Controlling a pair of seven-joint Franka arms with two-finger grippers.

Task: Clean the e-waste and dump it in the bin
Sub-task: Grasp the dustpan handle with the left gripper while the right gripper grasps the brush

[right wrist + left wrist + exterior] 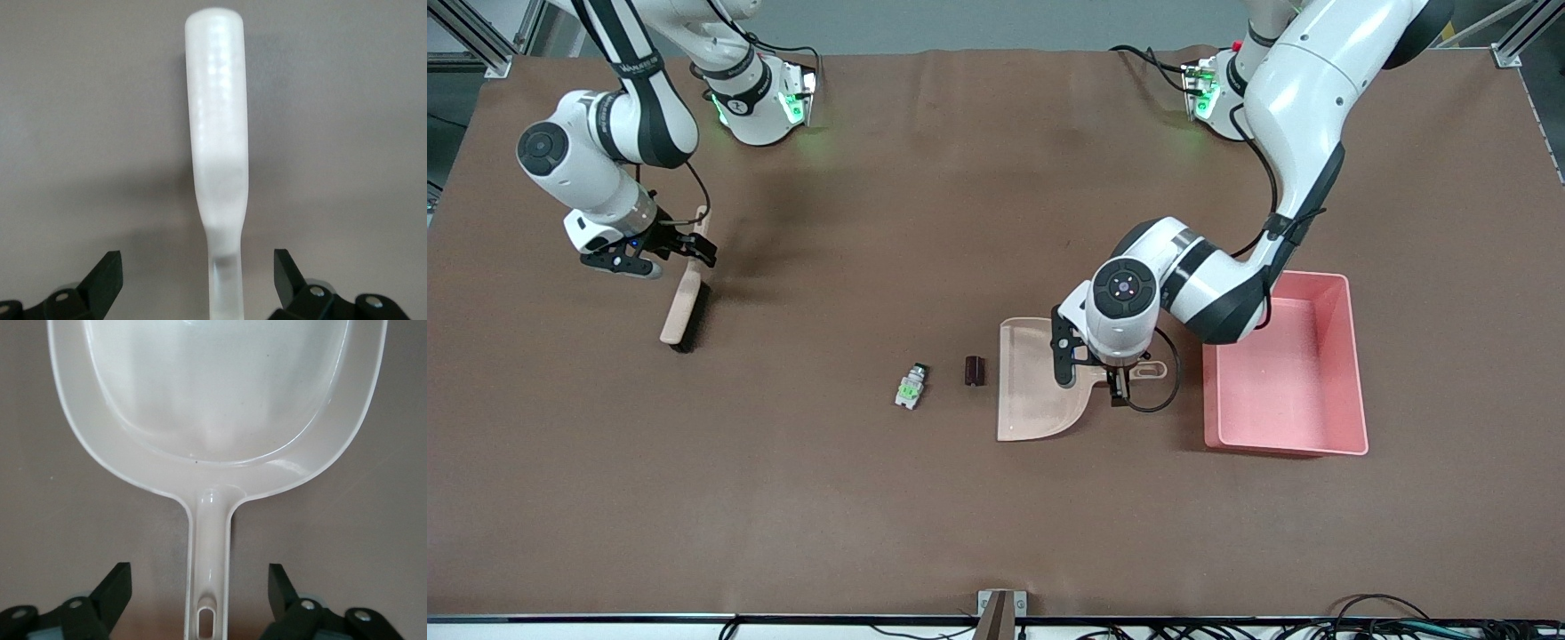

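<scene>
**Both arms moving over their tools, nothing grabbed yet**

So here's the setup on the brown table (996, 516). The left gripper (1089, 378) is moving well above the handle of the beige dustpan (1036, 391), fingers spread with the handle running between them and a gap on each side, so no pinch. The left wrist view shows it nicely: dustpan (220, 420) scoop ahead, thin handle between the two black fingertips (113, 587).

The right gripper (680, 249) is over at the right arm's end of the table, same deal with the brush (685, 307). Its fingers are wide apart on either side of the brush handle (217, 133), not touching it.

The e-waste lies on the table beside the dustpan's open edge: the dark maroon cylinder (975, 371) just beside the lip, and the whitish-grey component (911, 386) with the green part a bit farther toward the right arm's end.

The pink bin (1356, 356) sits beside the dustpan's handle end, toward the left arm's end.
</scene>
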